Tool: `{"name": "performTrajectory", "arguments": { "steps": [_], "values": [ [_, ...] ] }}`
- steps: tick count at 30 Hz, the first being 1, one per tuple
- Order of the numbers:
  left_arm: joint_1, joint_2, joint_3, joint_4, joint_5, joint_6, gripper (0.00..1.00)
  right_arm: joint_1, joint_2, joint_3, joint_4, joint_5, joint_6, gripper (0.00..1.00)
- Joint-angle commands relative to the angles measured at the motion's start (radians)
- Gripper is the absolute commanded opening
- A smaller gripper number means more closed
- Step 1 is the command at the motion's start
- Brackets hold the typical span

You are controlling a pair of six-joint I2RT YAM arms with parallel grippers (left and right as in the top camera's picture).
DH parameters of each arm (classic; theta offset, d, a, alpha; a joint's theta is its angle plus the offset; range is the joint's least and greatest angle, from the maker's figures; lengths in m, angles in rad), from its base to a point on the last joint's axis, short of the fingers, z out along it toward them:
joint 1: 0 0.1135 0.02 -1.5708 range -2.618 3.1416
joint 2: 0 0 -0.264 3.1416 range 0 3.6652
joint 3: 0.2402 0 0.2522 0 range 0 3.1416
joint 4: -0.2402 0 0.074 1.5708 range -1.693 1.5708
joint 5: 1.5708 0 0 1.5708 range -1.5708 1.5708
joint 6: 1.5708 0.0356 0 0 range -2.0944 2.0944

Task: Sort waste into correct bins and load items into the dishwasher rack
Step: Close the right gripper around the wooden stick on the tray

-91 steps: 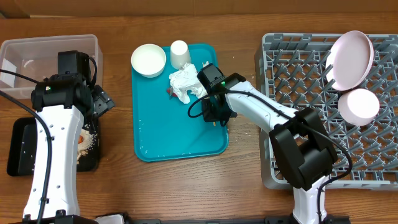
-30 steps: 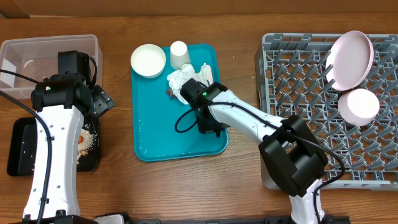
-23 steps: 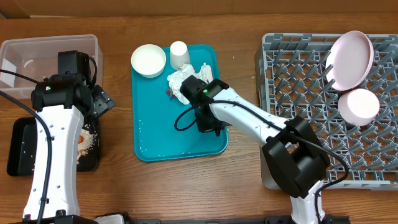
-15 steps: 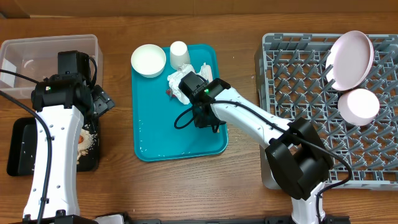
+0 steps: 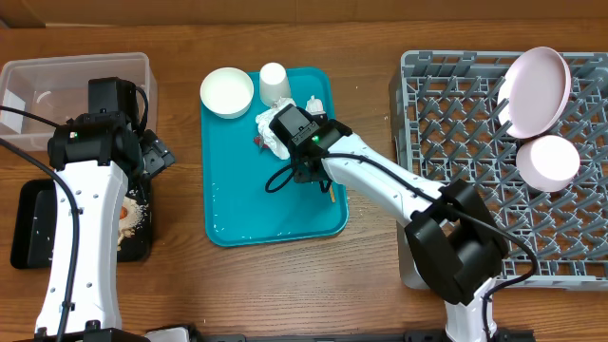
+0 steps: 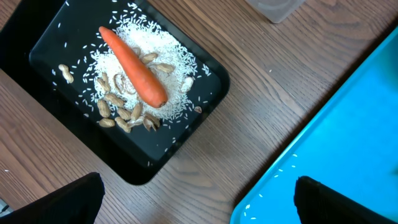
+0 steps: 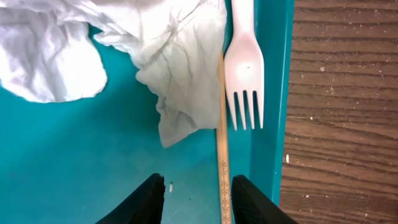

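Observation:
My right gripper (image 7: 199, 180) is open low over the teal tray (image 5: 256, 209). The thin wooden stick (image 7: 221, 137) lies flat on the tray between its jaws, close to the right finger (image 7: 249, 199). Just ahead lie the crumpled white napkin (image 7: 124, 37) and the white fork (image 7: 244, 62), tines toward me. In the overhead view the right gripper (image 5: 312, 171) is just below the napkin (image 5: 271, 128), with a small red scrap (image 5: 258, 141) beside the napkin. My left gripper (image 6: 199, 205) is open and empty over bare wood. The carrot (image 6: 134, 65) lies in the black tray (image 6: 43, 37).
A white bowl (image 5: 226, 91) and a white cup (image 5: 275, 83) stand at the teal tray's top. The grey rack (image 5: 456, 114) on the right holds a pinkish plate (image 5: 537, 90) and a white bowl (image 5: 548, 161). The clear tub (image 5: 57, 81) is at the far left.
My right gripper has gone from shut to open and has slid up the tray toward the napkin. The stick's lower end now shows on the tray. The left arm has not moved.

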Motion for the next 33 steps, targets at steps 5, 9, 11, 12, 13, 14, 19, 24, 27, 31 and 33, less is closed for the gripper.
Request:
{"name": "performTrajectory", "arguments": {
  "steps": [5,9,11,12,13,14,19,24,27,31,33],
  "values": [
    [0.002,-0.003,0.011,0.002,0.001,0.012,1.0,-0.008,0.049,0.013,0.024,0.023,-0.002,0.39],
    [0.002,-0.003,0.011,0.002,0.001,0.012,1.0,-0.034,0.049,0.012,0.025,0.003,-0.002,0.39],
    [0.002,-0.003,0.011,0.002,0.001,0.012,1.0,-0.053,0.049,0.012,0.029,-0.021,-0.002,0.38],
    [0.002,-0.003,0.011,0.002,0.001,0.011,1.0,-0.061,0.049,0.012,0.032,-0.038,-0.002,0.38],
    [0.002,-0.003,0.011,0.002,0.001,0.012,1.0,-0.07,0.049,0.012,0.035,-0.057,-0.002,0.38],
    [0.002,-0.003,0.011,0.002,0.001,0.012,1.0,-0.077,0.049,0.012,0.035,-0.073,-0.002,0.38],
    [0.002,-0.003,0.011,0.002,0.001,0.011,1.0,-0.088,0.049,0.012,0.035,-0.1,-0.007,0.36],
    [0.002,-0.003,0.011,0.002,0.001,0.012,1.0,-0.073,0.05,0.012,0.036,-0.101,-0.021,0.36],
    [0.002,-0.003,0.011,0.002,0.001,0.012,1.0,-0.073,0.056,0.012,0.036,-0.102,-0.021,0.37],
    [0.002,-0.003,0.011,0.002,0.001,0.012,1.0,-0.073,0.08,0.012,0.035,-0.102,-0.021,0.37],
    [0.002,-0.003,0.011,0.002,0.001,0.012,1.0,-0.073,0.092,0.012,0.035,-0.102,-0.021,0.37]
  ]
}}
